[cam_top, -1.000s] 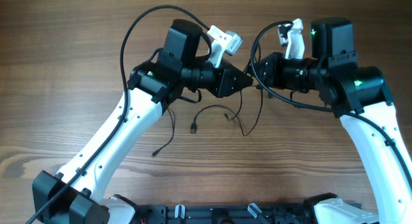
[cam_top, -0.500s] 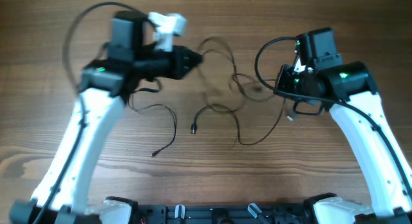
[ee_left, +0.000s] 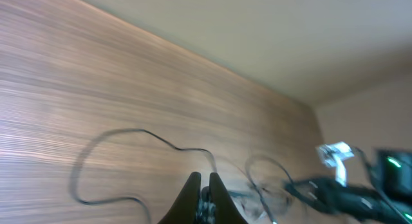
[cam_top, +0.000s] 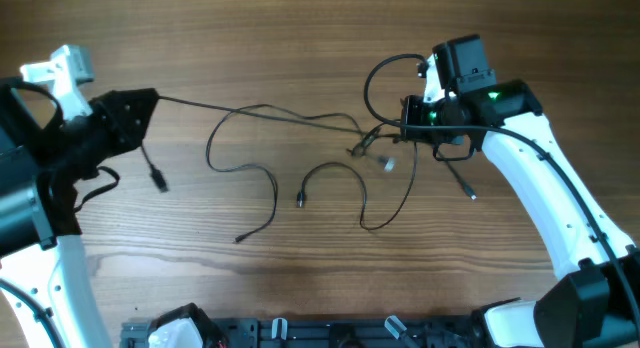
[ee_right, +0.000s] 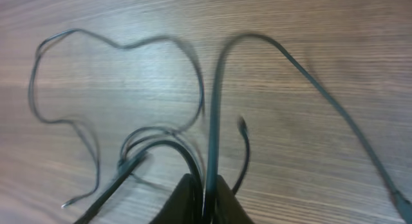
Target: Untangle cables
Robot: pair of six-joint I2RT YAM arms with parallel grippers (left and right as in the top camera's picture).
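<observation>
Thin black cables (cam_top: 300, 118) lie stretched and looped across the wooden table between my two grippers, with a knot (cam_top: 362, 145) near the right gripper. My left gripper (cam_top: 148, 100) is at the far left, shut on one cable end; a plug (cam_top: 158, 180) dangles below it. In the left wrist view the fingers (ee_left: 203, 185) pinch a cable. My right gripper (cam_top: 408, 128) is slightly open at a dark cable (ee_right: 212, 121) beside the knot. Loose cable ends (cam_top: 300, 198) lie in the middle.
A loose connector (cam_top: 470, 194) lies right of the right gripper. Another cable tip (cam_top: 240, 238) lies toward the front. The arms' own black cables (cam_top: 385, 73) loop above the right wrist. The arm bases (cam_top: 330, 333) are at the front edge.
My left gripper has swung far to the left, pulling a cable taut. My right gripper moved slightly left and down toward the knot. The cable bundle has spread out across the table.
</observation>
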